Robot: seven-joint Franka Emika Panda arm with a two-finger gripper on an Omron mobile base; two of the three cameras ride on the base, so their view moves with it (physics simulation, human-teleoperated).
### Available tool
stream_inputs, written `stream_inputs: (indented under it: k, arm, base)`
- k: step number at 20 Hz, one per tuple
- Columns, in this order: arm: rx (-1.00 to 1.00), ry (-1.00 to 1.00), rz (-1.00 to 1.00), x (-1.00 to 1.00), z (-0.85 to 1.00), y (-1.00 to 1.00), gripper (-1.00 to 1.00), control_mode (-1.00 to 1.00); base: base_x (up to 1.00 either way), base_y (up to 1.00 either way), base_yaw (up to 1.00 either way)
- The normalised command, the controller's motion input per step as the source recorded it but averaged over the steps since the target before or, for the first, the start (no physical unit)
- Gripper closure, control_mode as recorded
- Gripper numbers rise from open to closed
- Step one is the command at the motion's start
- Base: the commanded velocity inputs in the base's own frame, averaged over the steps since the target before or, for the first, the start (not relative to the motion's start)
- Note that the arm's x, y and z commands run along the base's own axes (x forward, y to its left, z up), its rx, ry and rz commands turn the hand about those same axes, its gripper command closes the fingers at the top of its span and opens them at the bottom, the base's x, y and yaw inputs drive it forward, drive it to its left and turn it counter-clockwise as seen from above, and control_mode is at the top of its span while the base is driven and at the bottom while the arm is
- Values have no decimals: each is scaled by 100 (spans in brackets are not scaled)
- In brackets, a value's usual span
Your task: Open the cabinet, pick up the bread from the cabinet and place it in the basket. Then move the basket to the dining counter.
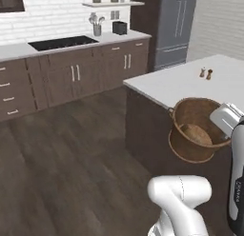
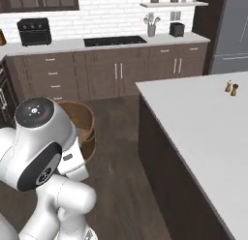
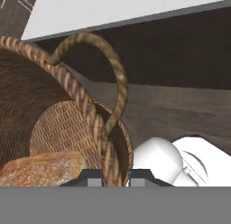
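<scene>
We see a kitchen with a dark wooden floor (image 1: 71, 149) and a white brick wall (image 1: 57, 14) at the back. Along this wall stands a row of brown lower cabinets (image 2: 111, 74) with grey handles, under a pale worktop (image 1: 19, 49) that holds a black cooktop (image 1: 62, 42). On it we also see a small black oven (image 2: 34, 31), a cup of utensils (image 1: 97, 26) and a black toaster (image 1: 119, 27). A floating shelf (image 1: 112, 4) carries jars. A tall grey fridge (image 1: 175, 28) stands to the right.
</scene>
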Motion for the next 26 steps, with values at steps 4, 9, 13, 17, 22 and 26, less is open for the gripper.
stream_inputs:
  k: [4,9,13,17,22,26]
  arm:
    - [0,0,0,0,0,0,100,100]
    - [0,0,0,0,0,0,100,100]
    - [0,0,0,0,0,0,100,100]
    - [0,0,0,0,0,0,100,100]
    - [0,0,0,0,0,0,100,100]
    - [0,0,0,0,0,0,100,100]
  base:
    - [12,0,-87]
    - [3,0,-87]
    - [8,0,-88]
    - [16,21,-72]
    - [28,47,-53]
    - [38,58,-42]
